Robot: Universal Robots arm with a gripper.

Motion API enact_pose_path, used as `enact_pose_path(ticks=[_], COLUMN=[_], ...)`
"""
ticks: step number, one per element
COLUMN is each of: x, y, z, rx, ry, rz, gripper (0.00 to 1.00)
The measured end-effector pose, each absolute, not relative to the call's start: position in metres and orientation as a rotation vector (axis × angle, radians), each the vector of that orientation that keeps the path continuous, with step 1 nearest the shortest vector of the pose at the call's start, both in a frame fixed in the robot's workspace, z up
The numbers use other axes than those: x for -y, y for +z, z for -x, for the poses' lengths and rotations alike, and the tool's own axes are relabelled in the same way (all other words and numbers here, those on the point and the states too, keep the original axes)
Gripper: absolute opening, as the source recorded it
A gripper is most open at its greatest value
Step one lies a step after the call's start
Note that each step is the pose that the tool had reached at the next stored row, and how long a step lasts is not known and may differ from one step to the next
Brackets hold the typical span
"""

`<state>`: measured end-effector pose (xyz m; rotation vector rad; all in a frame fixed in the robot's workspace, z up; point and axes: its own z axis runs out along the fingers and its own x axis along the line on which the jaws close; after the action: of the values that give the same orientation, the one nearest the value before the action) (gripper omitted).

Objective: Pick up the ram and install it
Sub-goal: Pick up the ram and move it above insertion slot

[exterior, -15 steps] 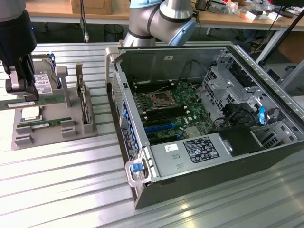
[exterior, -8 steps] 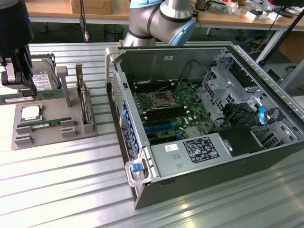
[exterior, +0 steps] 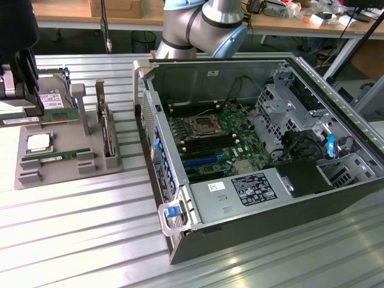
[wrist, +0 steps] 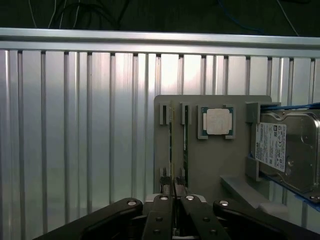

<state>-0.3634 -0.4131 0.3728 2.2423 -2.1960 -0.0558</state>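
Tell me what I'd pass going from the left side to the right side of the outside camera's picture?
Gray parts holder → blue latch on the open computer case → processor socket on the motherboard → metal drive cage.

The exterior view looks down at a slant from high up. It stands far enough back to see the open computer case (exterior: 204, 72) and the gray tray (exterior: 60, 173) on the counter (exterior: 78, 240). The wrist view sits right behind the end effector (wrist: 173, 200) and looks straight down, close over that same tray.
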Motion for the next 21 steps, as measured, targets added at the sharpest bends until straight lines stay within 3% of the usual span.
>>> enact_pose_path(ticks=[21], x=[0.413], y=[0.408], z=[0.363], rx=[2.196], ry=[-0.056], rz=[-2.242], gripper=[0.12])
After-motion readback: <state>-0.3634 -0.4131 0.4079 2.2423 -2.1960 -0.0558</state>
